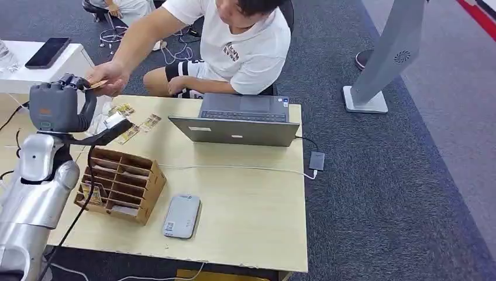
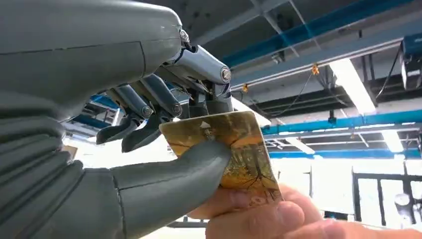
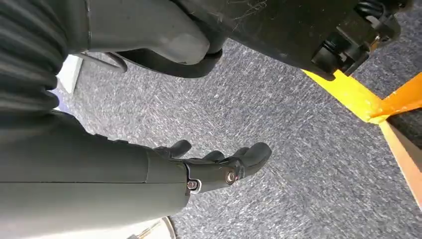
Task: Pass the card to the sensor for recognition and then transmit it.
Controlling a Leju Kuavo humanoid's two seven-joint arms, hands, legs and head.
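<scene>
Handover stage. One card [image 2: 234, 149] is pinched between the thumb and fingers of the left hand [image 1: 58, 105], raised beyond the table's [image 1: 251, 199] far-left corner, while its free end is grasped by a person's hand [image 1: 108, 76]. The right hand [image 3: 219, 162] hangs empty over carpet, fingers loosely extended. Risk is judged as follows: a late release would let the card be bent or tugged; an early one, dropped. Counted on the table: one laptop [image 1: 240, 122], one wooden card rack [image 1: 121, 184], one grey sensor pad [image 1: 181, 216], and a few loose cards [image 1: 137, 126] near the far-left corner.
</scene>
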